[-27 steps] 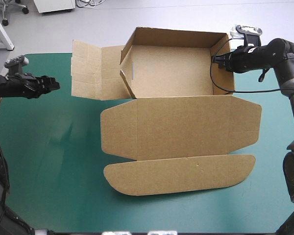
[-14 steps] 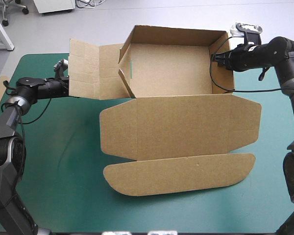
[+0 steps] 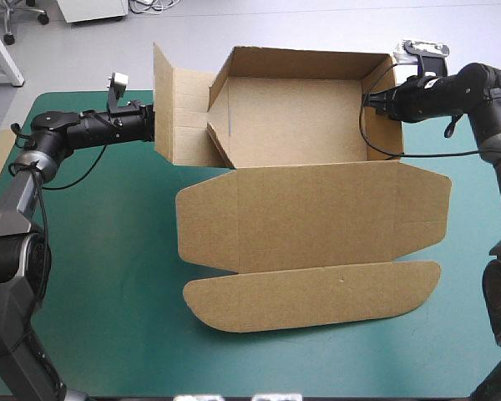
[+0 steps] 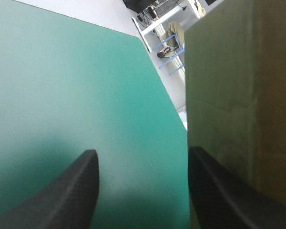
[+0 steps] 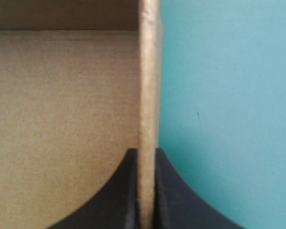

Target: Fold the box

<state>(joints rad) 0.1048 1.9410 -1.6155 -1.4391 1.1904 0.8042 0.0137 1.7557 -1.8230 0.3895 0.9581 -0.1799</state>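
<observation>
At the right wall of the box [image 3: 309, 219] my right gripper [image 5: 146, 151] pinches the edge; my left gripper [image 4: 142, 153], spread, touches the upright left flap [image 3: 174, 109], teal-green table top alongside.

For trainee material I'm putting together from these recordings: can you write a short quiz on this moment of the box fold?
1. True or false: the right tool is shut on the box's right wall.
2. The lid is: A) hanging open; B) standing upright; C) covering the tray.
3. Fill in: the left tool is ____, with the raised side flap beside one finger, not between the two.

Key: 1 true; 2 A; 3 open.
</observation>
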